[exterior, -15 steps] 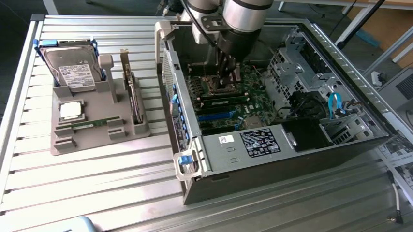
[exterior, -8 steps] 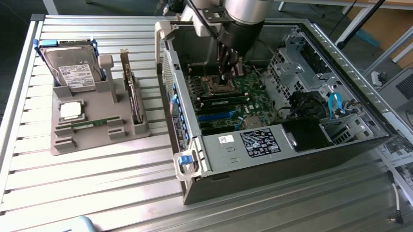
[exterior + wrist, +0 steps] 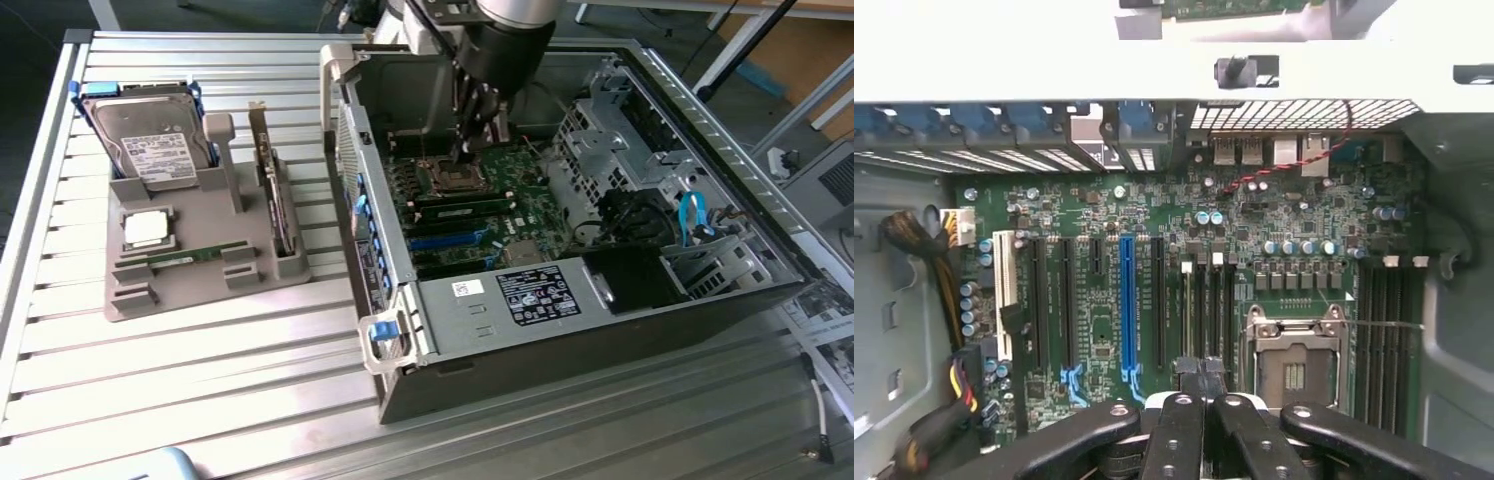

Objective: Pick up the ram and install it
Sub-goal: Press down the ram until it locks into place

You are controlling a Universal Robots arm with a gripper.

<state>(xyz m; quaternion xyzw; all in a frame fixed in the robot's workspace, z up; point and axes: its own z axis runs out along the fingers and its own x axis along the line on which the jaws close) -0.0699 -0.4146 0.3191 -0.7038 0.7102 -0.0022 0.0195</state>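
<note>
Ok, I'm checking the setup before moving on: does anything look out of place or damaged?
Nothing looks damaged or spilled. One oddity: the gripper is shut over the motherboard slots inside the case, while a green ram stick lies in the grey tray outside.

The counter is ribbed, brushed metal with a dull sheen; the computer case is grey sheet metal with a matt black outer shell; the motherboard is glossy green circuit board with black and blue plastic slots; the end effector is matt black with bright metal screws; the holder tray is matt grey plastic; the hard drive has a shiny metal face and a paper label.
</note>
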